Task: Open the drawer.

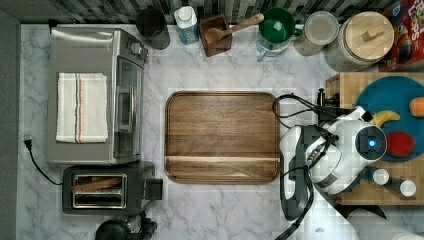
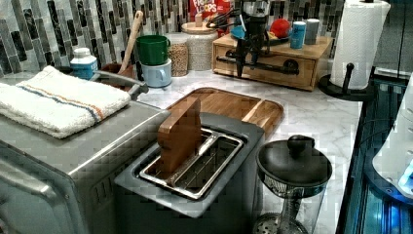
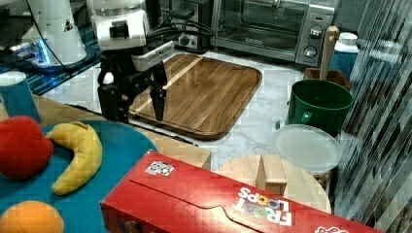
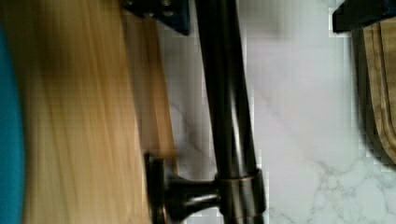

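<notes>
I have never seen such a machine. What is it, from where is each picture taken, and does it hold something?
It is a robot arm with a two-fingered gripper. One camera looks straight down on the marble counter, two look from the sides, and one sits on the wrist. On the counter lie a dark wooden tray, a toaster oven and a toaster. The gripper hangs over the black bar handle of the light-wood drawer. Its fingers stand apart, one on each side of the bar; it holds nothing yet.

Light-wood drawer (image 2: 272, 68), black handle (image 4: 227, 93); walnut-brown tray (image 1: 222, 136); white-grey marbled counter (image 1: 225, 210).
</notes>
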You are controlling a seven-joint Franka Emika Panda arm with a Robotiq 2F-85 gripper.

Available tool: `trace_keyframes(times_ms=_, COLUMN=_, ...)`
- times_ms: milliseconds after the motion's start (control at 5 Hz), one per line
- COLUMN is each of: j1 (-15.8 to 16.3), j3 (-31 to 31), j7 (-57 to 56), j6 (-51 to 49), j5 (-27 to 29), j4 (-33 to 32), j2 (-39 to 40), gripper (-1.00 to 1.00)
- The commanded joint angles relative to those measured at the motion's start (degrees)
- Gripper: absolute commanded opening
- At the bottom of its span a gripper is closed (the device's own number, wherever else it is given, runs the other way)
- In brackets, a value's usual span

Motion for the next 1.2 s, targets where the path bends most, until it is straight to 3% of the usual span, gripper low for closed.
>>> trace_keyframes(times_ms=200, j1=2.31, j3=3.61, j7=1.38, j6=4.37, j5=3.51, j4=-2.45, j2=-3.19, gripper=1.00)
trace_keyframes(times_ms=800, j1=7.77, j3=8.34, j7=5.70, j6=1.34, j5=6.23, j4=-5.79, j2=-5.68, gripper=1.00)
trace_keyframes(times_ms=1000, j1=11.06, j3=8.67, j7=12.52, j6=3.62, j5=3.80, j4=-8.56, j2=-7.39, gripper=1.00)
trace_keyframes(times_ms=1200, j1=13.02, j3=8.54, j7=11.95, j6=4.49, j5=6.44, j4=-9.65, j2=-7.67, gripper=1.00)
